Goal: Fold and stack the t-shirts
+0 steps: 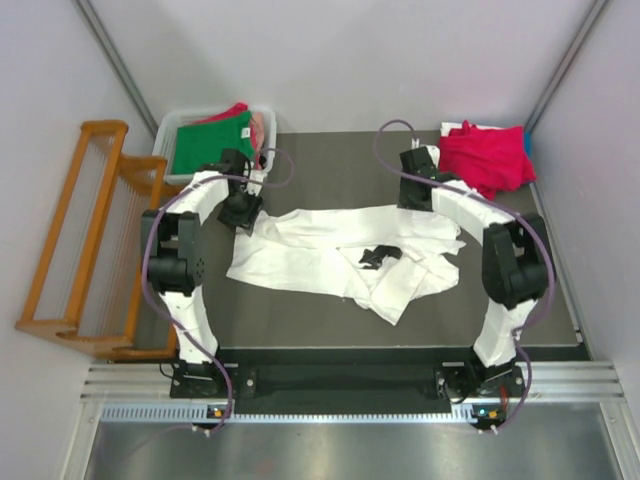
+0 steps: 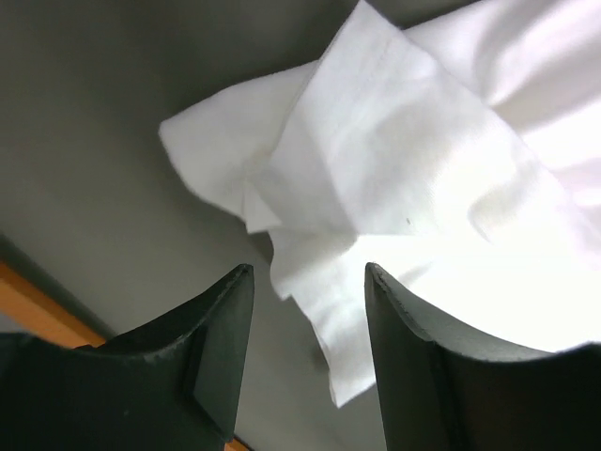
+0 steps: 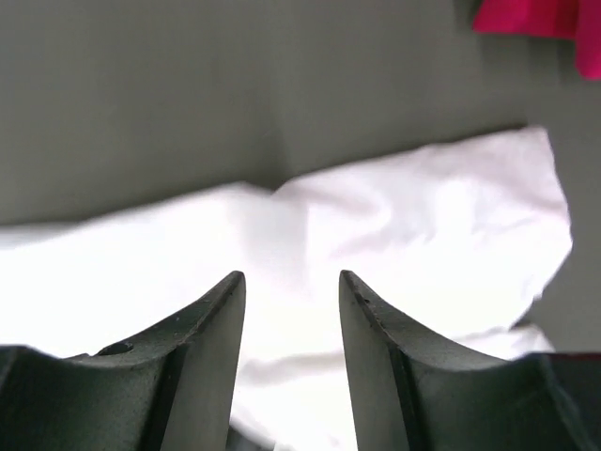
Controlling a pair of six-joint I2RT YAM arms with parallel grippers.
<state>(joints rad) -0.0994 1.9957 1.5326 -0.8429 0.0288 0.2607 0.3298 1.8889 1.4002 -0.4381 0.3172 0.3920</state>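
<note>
"While two robot arms reach over a table of laundry, which step is pictured?" the listener asks.

"An early one, I judge. One white t-shirt [image 1: 330,240] lies crumpled and stretched sideways across the middle of the table, not yet folded. The left gripper [image 1: 240,213] hangs over its far left corner and the right gripper [image 1: 413,198] over its far right edge. Each wrist camera shows two dark fingers parted with only loose cloth beneath, so both hands are open and hold nothing."

"What does the next move call for?"

"Probably lowering each hand until one finger slips under the cloth, then closing on the edge so the shirt can be pulled flat. The left corner is doubled over, so catching an extra layer is a risk. A small black shape [image 1: 378,256] sits on the shirt; I cannot tell what it is."

"And the other shirts?"

"A green t-shirt [image 1: 212,143], with a red t-shirt [image 1: 235,110] behind it, fills a white basket [image 1: 165,138] at the far left. A heap of red t-shirts [image 1: 487,155] lies at the far right corner."

"Describe the surface and room."

"A dark grey matte tabletop [image 1: 330,160], plain pale walls on three sides, an orange wooden rack [image 1: 75,235] left of the table, and a metal rail [image 1: 350,395] at the near edge by the arm bases."
</note>
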